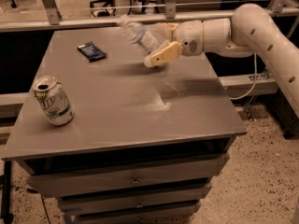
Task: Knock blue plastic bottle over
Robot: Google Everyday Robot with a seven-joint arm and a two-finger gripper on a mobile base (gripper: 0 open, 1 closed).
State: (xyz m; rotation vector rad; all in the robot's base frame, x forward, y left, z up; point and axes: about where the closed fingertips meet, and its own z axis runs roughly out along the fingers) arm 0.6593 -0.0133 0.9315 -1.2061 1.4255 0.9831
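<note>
Camera view: a robot gripper (161, 55) is at the base of a blue plastic bottle (140, 35) that is tipping over at the far side of a grey table (140, 120).

The bottle is blurred and leans steeply. Its cap end points toward a small dark blue packet (91, 51), its base is just beside the gripper, and it is not yet flat on the tabletop. The gripper reaches in from the right of the picture, low over the far part of the table. It is open. To finish well, the push should probably be short and sideways, lasting only until the bottle lies down. The tool should stay clear of the tabletop, and the push should end before the bottle is swept into the packet or rolls off the far edge. A green-and-white soda can (52, 101) stands well apart near the front corner, out of the way.
</note>
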